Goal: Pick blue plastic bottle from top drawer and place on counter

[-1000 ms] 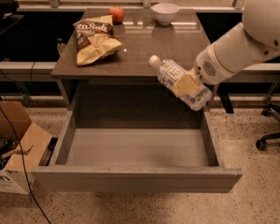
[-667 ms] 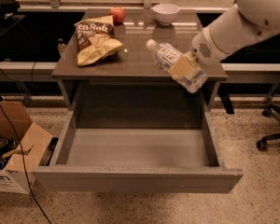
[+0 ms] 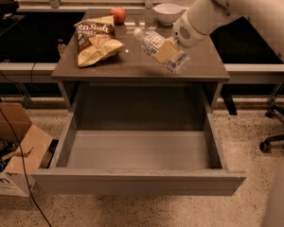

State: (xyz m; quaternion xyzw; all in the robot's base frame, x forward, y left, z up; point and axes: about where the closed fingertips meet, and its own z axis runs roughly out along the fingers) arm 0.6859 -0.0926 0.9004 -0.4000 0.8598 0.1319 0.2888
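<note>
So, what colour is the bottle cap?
White cap, camera view; gripper holds bottle over the counter.

The gripper [image 3: 170,53], above the counter [image 3: 109,67], hides the bottle's [image 3: 151,40] middle, while its arm [image 3: 236,4] and the cardboard box [image 3: 19,145] run off the edges of view.

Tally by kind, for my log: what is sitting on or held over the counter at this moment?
Bottle: 1, held tilted in the tool over the right half of the counter
Chip bag: 1
Apple: 1
Bowl: 1
Total: 4
</note>
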